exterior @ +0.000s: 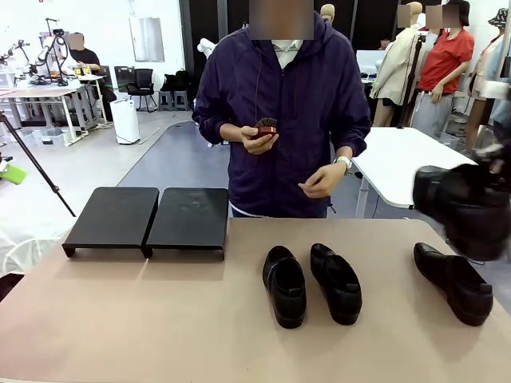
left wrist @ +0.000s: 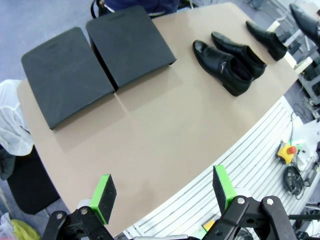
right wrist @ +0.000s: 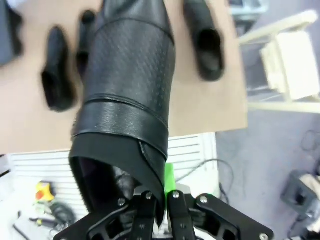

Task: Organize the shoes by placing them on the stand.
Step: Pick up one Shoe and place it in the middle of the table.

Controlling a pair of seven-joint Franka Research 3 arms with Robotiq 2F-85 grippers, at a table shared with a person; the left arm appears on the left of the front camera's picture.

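Three glossy black shoes lie on the tan table: a pair near the middle (exterior: 285, 286) (exterior: 336, 282) and one at the right (exterior: 453, 282). A fourth shoe (exterior: 459, 209) hangs in the air above the table's right end, my right gripper (right wrist: 159, 197) shut on the rim of the fourth shoe (right wrist: 130, 90). The stand is two matte-black platforms side by side, one (exterior: 112, 215) at the far left and one (exterior: 188, 219) beside it, both bare. My left gripper (left wrist: 162, 192) stands open high above the near table edge, holding nothing.
A person in a purple hoodie stands at the far edge, holding a small brush (exterior: 266, 128) in one hand. A white table (exterior: 399, 159) stands behind at the right. Bare tabletop (exterior: 144, 319) lies in front of the stand.
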